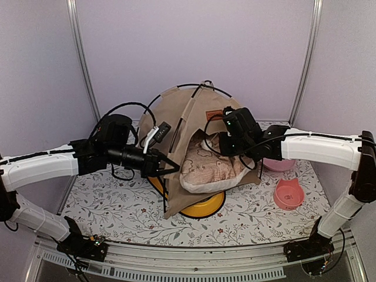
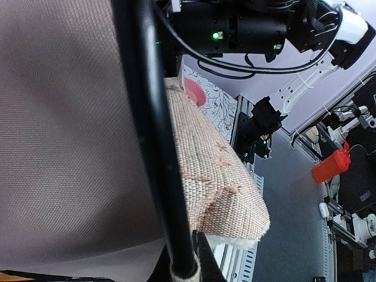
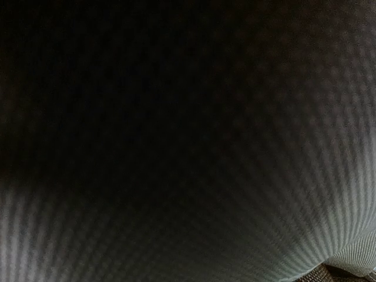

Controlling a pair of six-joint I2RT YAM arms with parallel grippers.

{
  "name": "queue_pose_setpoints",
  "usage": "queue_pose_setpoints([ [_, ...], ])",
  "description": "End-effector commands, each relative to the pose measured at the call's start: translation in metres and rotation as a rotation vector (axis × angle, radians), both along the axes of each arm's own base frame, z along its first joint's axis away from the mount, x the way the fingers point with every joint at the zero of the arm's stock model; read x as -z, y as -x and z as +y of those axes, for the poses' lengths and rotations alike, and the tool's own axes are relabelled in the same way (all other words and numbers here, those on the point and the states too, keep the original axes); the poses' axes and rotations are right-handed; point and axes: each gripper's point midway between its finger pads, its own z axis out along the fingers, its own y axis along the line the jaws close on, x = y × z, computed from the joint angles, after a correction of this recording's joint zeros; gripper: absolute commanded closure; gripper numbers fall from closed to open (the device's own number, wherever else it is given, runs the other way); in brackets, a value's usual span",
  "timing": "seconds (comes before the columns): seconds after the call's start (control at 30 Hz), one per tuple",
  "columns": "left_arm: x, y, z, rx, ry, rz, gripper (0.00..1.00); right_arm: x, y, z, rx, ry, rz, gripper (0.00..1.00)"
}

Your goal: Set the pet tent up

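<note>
Left gripper (image 1: 171, 166) jaws clamp the cloth beside the black pole (image 2: 147, 117) at the tent (image 1: 182, 111) front. Right gripper (image 1: 228, 120) jaws are closed against the right flap; whether they pinch cloth I cannot tell. The tent stands in the middle of the table (image 1: 117, 211), over a yellow tray (image 1: 205, 207), with a cushion (image 1: 214, 170) inside.

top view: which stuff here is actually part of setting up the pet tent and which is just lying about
Part of the job:
- pet tent
- patterned cushion

Just lying about:
- yellow bowl tray
- near pink bowl
- far pink bowl
</note>
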Motion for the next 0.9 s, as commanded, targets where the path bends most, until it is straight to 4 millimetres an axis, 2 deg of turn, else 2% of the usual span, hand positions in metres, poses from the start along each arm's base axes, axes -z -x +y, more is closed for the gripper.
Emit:
queue_pose_setpoints([
  [0.0, -0.03, 0.022, -0.003, 0.119, 0.107, -0.022, 1.0, -0.02, -0.017, -0.009, 0.093, 0.008, -0.089, 1.0],
  [0.07, -0.034, 0.021, -0.002, 0.126, 0.128, -0.014, 1.0, -0.024, -0.014, -0.003, 0.071, -0.033, -0.1, 1.0],
  [0.2, -0.039, 0.021, -0.003, 0.148, 0.166, -0.002, 1.0, -0.046, -0.003, 0.019, -0.026, -0.129, -0.167, 0.99],
  [0.27, -0.038, 0.02, -0.005, 0.156, 0.17, 0.01, 1.0, -0.055, 0.001, 0.032, -0.088, -0.199, -0.183, 0.95],
  [0.43, -0.033, 0.013, -0.008, 0.133, 0.173, 0.027, 1.0, -0.05, 0.006, 0.053, -0.195, -0.228, -0.18, 0.82],
  [0.47, -0.03, 0.009, -0.007, 0.115, 0.166, 0.033, 1.0, -0.049, 0.006, 0.052, -0.192, -0.218, -0.174, 0.76],
  [0.7, -0.007, -0.019, -0.001, -0.014, 0.084, 0.081, 1.0, -0.053, 0.022, 0.037, -0.193, -0.21, -0.107, 0.5],
  [0.87, -0.004, -0.03, 0.004, -0.072, 0.072, 0.085, 1.0, -0.057, 0.04, 0.026, -0.212, -0.233, -0.05, 0.26],
])
